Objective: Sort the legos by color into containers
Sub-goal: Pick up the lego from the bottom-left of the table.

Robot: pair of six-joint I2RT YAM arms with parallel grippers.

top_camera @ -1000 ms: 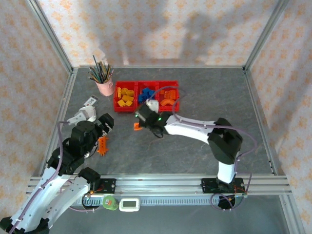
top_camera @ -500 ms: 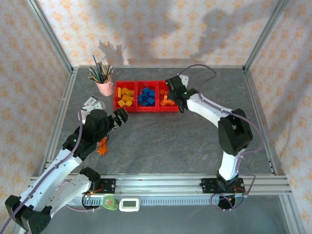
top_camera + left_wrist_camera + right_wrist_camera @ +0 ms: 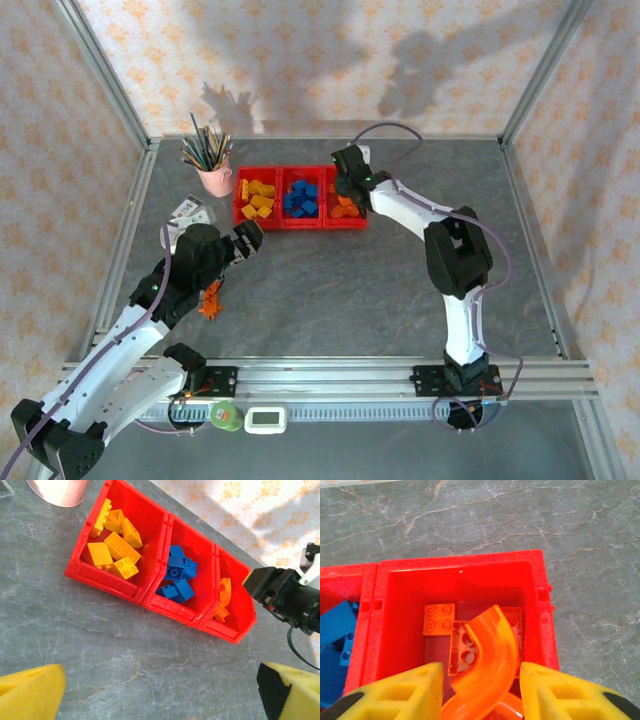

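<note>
Three joined red containers (image 3: 300, 226) stand at the back of the table, holding yellow legos (image 3: 258, 198), blue legos (image 3: 300, 197) and orange legos (image 3: 345, 207). My right gripper (image 3: 346, 192) hangs over the right-hand bin. Its jaws are open, and a curved orange arch (image 3: 490, 655) lies loose between the yellow fingers (image 3: 395, 695), blurred, above a square orange brick (image 3: 438, 618). My left gripper (image 3: 250, 237) is open and empty over bare table in front of the bins (image 3: 150, 600). One orange lego (image 3: 211, 300) lies on the table beside the left arm.
A pink cup of pencils (image 3: 214, 178) stands left of the bins, with a small card (image 3: 188, 208) in front of it. A green tape roll (image 3: 225, 415) and a white device (image 3: 266, 420) sit at the near rail. Metal frame posts border the table.
My right arm carried the orange arch from mid-table to the right-hand bin and opened its jaws around it. My left arm shifted a little to the right.
</note>
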